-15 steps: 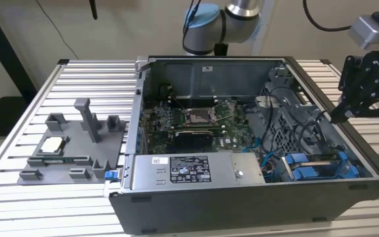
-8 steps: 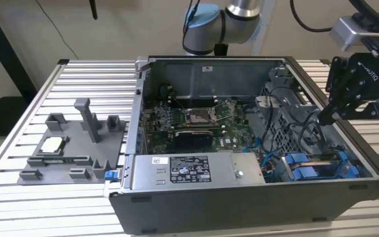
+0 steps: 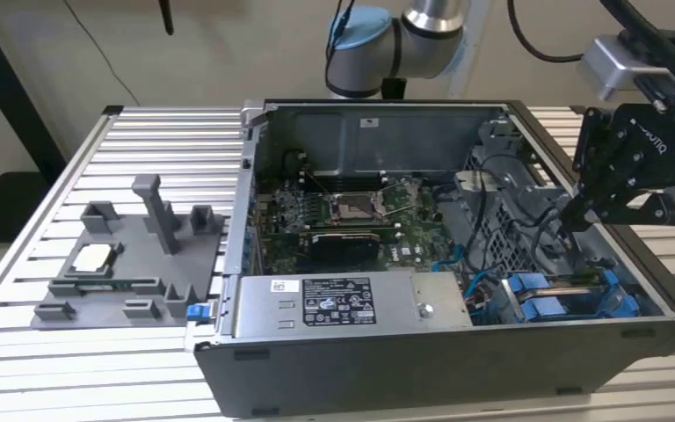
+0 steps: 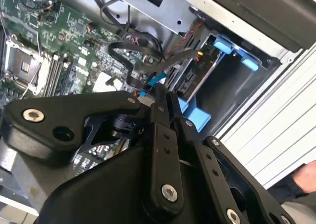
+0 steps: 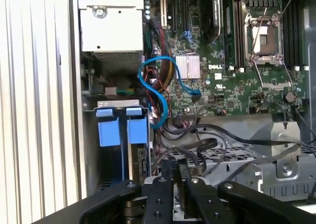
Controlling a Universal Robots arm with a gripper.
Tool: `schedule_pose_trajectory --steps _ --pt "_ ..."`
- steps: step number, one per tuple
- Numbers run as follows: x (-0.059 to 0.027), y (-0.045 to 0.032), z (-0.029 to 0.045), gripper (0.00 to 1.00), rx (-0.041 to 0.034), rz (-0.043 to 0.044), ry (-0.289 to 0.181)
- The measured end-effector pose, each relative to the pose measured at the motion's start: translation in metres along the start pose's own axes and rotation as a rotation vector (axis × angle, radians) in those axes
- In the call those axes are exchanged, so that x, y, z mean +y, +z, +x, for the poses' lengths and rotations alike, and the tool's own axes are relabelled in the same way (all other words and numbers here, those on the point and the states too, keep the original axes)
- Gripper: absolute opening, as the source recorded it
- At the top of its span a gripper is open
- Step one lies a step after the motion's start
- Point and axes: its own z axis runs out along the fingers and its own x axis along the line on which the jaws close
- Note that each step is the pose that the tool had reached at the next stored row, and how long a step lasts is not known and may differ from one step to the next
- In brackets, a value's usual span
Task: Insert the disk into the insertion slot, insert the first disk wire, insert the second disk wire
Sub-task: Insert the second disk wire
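a ribbed aluminium table (image 3: 32,290) of long slats carries two things. an open computer case (image 3: 431,369) sits on it toward the exterior view's right, its side panel off. just beside the case, at the exterior view's left, lies a grey plastic fixture tray (image 3: 127,264) with upright posts.

The disk (image 3: 572,299) is seen seated in the insertion slot (image 3: 636,303), at the case's near corner on the exterior view's right. Only its bright blue carrier tabs (image 5: 123,130) are clearly shown, side by side in the grey metal bay (image 5: 91,150).
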Motion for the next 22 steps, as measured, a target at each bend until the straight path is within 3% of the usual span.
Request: schedule_pose_trajectory --steps 5,7,13,17,20,22 --pt "0.0055 -0.0004 0.0074 0.16 0.0001 0.0041 -0.002" --pt "0.0110 0.0001 0.0086 0.16 -0.0002 0.0247 -0.004" --pt "0.0253 0.0018 0.0109 0.16 -0.0030 0.1108 -0.016" --pt "0.0371 0.0045 0.0119 0.16 -0.0043 0.1586 -0.023" --pt "0.0393 0.0076 0.0125 0.16 -0.0054 0.1799 -0.025" --pt "0.0392 0.0076 0.0125 0.16 -0.0054 0.1807 -0.026"
